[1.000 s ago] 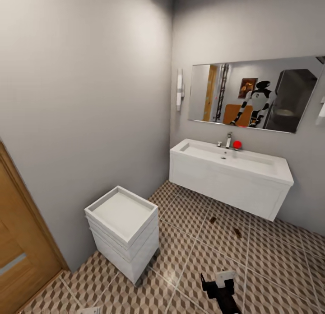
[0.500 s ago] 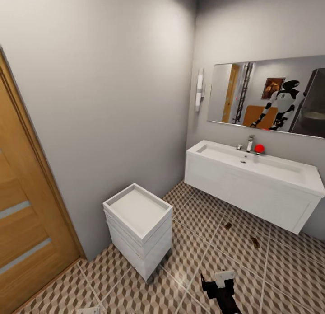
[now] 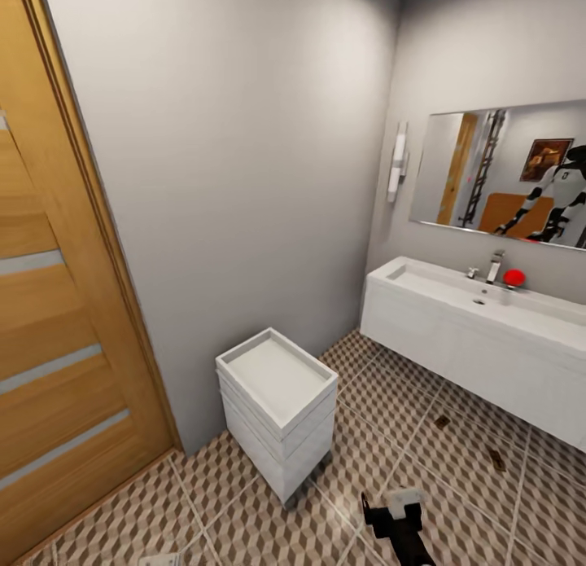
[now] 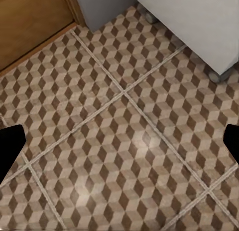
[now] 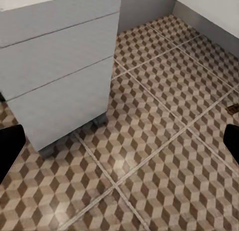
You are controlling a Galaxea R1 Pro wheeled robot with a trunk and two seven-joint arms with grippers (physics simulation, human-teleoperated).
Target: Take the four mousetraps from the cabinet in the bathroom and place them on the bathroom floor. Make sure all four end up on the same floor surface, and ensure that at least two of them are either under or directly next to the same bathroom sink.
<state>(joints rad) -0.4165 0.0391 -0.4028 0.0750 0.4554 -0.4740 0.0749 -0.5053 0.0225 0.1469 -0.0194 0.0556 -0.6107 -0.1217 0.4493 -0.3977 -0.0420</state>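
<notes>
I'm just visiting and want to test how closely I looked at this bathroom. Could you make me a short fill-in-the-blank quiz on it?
1. The small red object sits on the bathroom sink beside the chrome ____.
2. Two mousetraps lie on the bathroom floor in front of the ____.
3. The white wheeled drawer unit stands between the sink and the wooden ____.

Missing words: tap; sink; door

Open bathroom floor [image 3: 382, 436] between white drawer unit [image 3: 277, 411] and vanity [image 3: 472, 354].
</notes>
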